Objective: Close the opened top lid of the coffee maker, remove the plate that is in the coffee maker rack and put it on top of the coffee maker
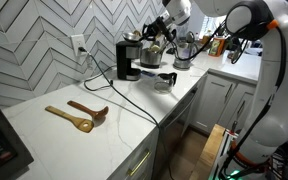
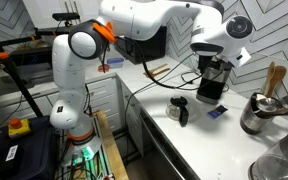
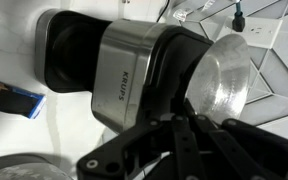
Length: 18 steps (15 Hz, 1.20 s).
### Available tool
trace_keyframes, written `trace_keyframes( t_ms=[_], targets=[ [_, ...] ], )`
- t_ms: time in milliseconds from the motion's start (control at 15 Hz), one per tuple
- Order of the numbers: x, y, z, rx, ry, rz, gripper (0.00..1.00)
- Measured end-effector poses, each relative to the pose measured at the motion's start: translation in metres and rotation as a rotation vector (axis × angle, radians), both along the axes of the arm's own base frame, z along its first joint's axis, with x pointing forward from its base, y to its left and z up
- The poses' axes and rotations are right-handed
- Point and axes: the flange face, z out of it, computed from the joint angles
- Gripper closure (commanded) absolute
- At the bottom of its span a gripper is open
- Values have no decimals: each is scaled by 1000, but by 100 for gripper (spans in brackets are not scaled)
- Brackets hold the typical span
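In an exterior view the gripper [image 1: 154, 42] sits over the black coffee maker [image 1: 130, 62] by the tiled wall [image 1: 34, 40]. The carafe [image 1: 166, 80] stands aside on the counter [image 1: 44, 130], leaving the front free. In an exterior view the gripper [image 2: 216, 55] hangs just above the machine's top. In the wrist view the fingers [image 3: 174, 135], pressed together, seem to pinch the plate [image 3: 224, 85] by its near rim, so it lies level over that top.

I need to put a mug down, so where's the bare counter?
Bare: the counter from the spoons to its front edge, and a strip between spoons and cord. Crowded: coffee maker, carafe and steel pot stand close together.
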Motion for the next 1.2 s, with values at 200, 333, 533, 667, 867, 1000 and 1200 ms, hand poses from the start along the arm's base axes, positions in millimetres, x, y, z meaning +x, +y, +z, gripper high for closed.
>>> trace_keyframes(
  t_ms=[200, 333, 533, 667, 867, 1000, 1200],
  targets=[
    [3, -1, -7, 15, 20, -13, 100],
    [3, 0, -8, 23, 26, -19, 72],
    [5, 2, -7, 30, 29, -23, 51],
    [6, 5, -4, 30, 25, -19, 35],
    [5, 9, 2, 21, 23, -14, 13],
    [2, 10, 10, -2, 25, -10, 1],
    [-6, 11, 27, -62, 32, -9, 0]
  ],
)
